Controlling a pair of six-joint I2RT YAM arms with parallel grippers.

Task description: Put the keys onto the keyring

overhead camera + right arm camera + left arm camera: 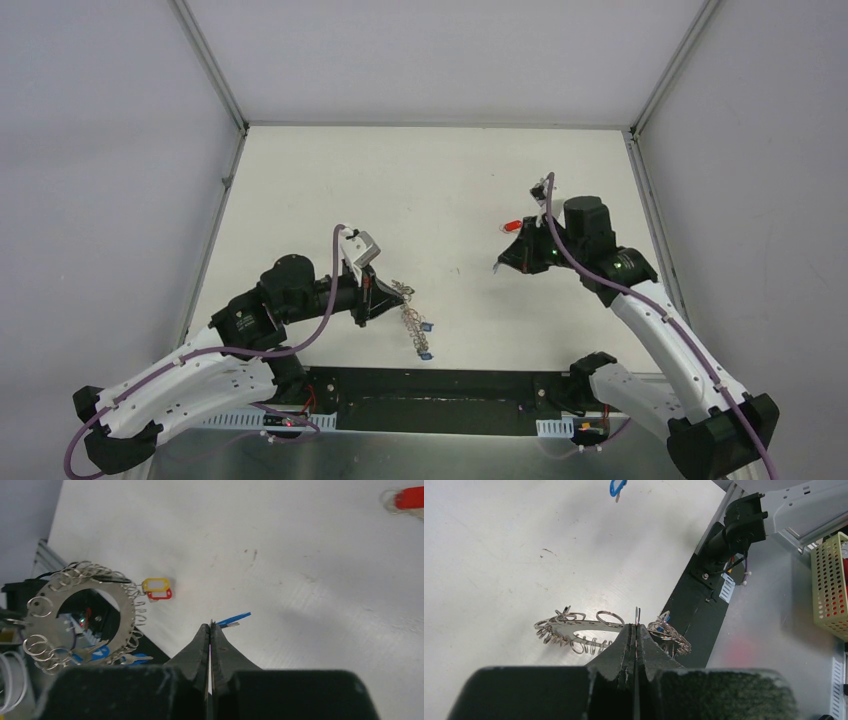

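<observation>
The keyring [574,625], a flat grey ring with many wire loops, stands on edge over the table's front edge [412,318]. My left gripper [637,625] is shut on one of its wire loops. Tagged keys hang from it: yellow [156,584], red [161,595] and blue [100,653]. My right gripper [211,625] is shut on the blue key [235,618], held edge-on above the table, to the right of the keyring [82,611]. The blue key also shows at the top of the left wrist view [616,486]. The red key [512,226] lies on the table beside my right gripper [500,264].
White enclosure walls stand along the left, far and right edges of the table [430,190]. A black base plate [430,395] runs along the near edge between the arm bases. A green perforated basket [829,585] sits off the table.
</observation>
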